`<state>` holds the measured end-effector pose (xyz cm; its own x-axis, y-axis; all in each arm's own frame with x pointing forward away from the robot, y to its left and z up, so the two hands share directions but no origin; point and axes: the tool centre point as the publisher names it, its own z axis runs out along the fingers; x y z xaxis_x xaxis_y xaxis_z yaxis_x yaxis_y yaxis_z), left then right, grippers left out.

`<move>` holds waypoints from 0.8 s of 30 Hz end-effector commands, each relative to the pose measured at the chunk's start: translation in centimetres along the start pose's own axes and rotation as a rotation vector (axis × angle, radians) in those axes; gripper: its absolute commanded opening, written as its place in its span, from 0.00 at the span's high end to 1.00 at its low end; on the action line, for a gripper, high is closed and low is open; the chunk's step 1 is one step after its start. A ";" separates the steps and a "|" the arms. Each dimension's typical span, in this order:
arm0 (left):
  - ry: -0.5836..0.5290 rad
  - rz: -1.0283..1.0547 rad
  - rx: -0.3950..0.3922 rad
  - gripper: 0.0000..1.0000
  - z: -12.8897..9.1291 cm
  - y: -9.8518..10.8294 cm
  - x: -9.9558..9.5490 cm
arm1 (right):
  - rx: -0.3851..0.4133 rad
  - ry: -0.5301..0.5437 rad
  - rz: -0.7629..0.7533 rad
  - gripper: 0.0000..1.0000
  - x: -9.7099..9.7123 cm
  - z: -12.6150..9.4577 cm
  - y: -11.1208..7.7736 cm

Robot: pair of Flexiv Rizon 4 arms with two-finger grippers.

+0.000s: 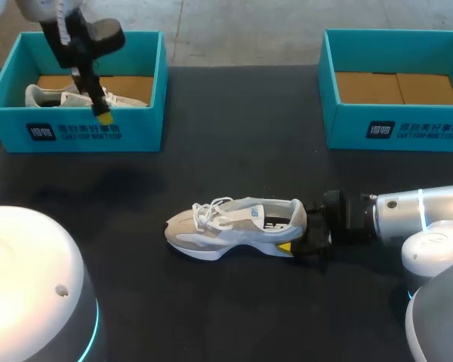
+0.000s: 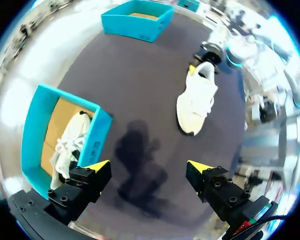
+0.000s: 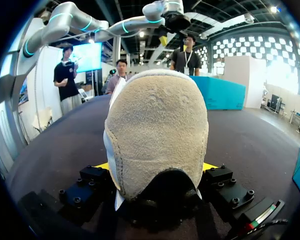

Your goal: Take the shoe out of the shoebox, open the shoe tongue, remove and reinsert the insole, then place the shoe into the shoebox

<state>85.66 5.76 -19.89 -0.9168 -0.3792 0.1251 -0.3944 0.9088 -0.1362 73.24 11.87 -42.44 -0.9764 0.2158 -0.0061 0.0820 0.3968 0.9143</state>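
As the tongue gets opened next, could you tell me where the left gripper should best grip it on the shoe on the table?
I would grip the tongue's free top edge, behind the laces, coming down from above with the left gripper. The shoe stands upright on its sole with its opening facing up, and the right gripper holds the heel.

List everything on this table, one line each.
Teal cardboard shoeboxes: 2, teal with brown floors; left teal cardboard shoebox far left, right teal cardboard shoebox far right.
Sneakers: 2, grey-white, laced; boxed grey-white laced sneaker inside the left shoebox, mid-table grey-white laced sneaker on the tabletop.
Black table: 1, black, under everything.
Left gripper: 1, open, hovering by the left shoebox's front wall.
Right gripper: 1, shut on the mid-table sneaker's heel.
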 end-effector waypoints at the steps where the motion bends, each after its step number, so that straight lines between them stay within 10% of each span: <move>1: -0.065 -0.196 0.027 0.00 0.4 0.2 1.0 | 0.003 -0.002 0.000 1.00 0.1 0.1 0.1; 24: -0.057 -0.088 -0.049 0.00 0.6 0.1 2.8 | 0.003 -0.002 0.000 1.00 0.1 0.1 0.1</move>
<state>83.96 5.10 -20.07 -0.8866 -0.4552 0.0817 -0.4610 0.8840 -0.0778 73.23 11.88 -42.45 -0.9764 0.2159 -0.0061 0.0820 0.3968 0.9142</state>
